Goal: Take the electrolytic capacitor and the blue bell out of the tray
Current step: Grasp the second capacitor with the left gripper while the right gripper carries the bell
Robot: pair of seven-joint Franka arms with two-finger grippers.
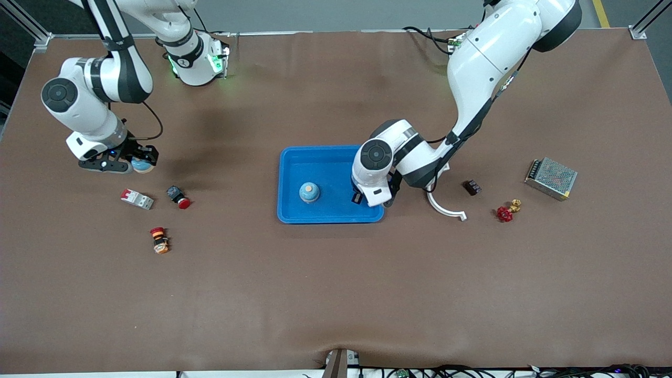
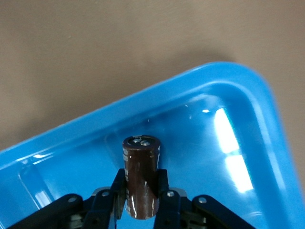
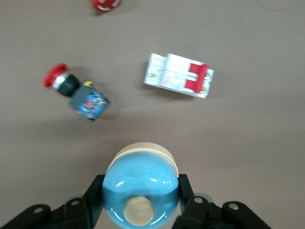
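My left gripper [image 1: 361,198] is over the blue tray [image 1: 294,157], at the tray's end toward the left arm. It is shut on a dark brown capacitor [image 2: 141,171], gripped between both fingers [image 2: 164,191] above the tray floor [image 2: 228,95]. My right gripper [image 1: 139,163] is shut on a blue bell [image 3: 140,188] with a cream base and knob. It holds the bell [image 1: 142,166] over the bare table at the right arm's end. A second blue bell [image 1: 309,192] stands in the tray.
Near the right gripper lie a white and red circuit breaker [image 1: 137,199], a red-headed push button [image 1: 178,197] and another red button [image 1: 159,240]. Toward the left arm's end lie a white curved part [image 1: 446,209], a dark block [image 1: 472,187], a red valve [image 1: 506,211] and a metal power supply [image 1: 550,178].
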